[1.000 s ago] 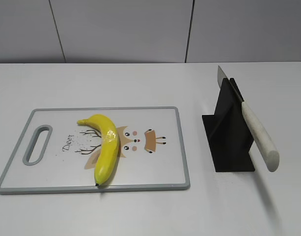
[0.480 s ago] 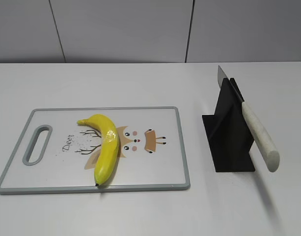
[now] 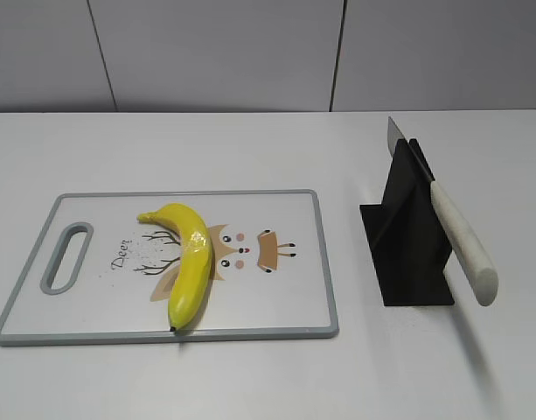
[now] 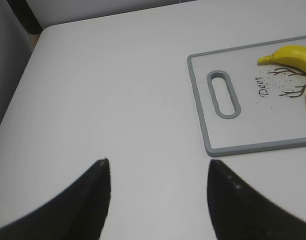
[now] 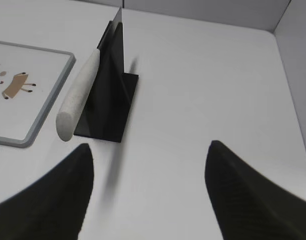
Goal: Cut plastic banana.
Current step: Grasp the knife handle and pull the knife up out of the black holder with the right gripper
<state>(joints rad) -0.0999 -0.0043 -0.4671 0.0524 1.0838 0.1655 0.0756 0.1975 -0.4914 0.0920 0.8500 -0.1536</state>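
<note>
Both jaws released, holding nothing: left gripper (image 4: 156, 197) over bare table left of the board, right gripper (image 5: 149, 195) over table near the stand. Plastic banana (image 3: 187, 262) lies on the cutting board (image 3: 276, 297), left of centre (dark tip at the near edge). Knife (image 3: 449, 227) sits slotted in the black stand (image 3: 406, 241), right of board, white handle pointing near.

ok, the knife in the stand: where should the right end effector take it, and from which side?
Probably the white handle, around its middle. It juts out of the black stand toward the camera, unsupported and clear of the table, while the blade sits in the slot. Come from above with open fingers straddling the handle, then draw out along the handle's line. The right end effector is already open nearby.
</note>
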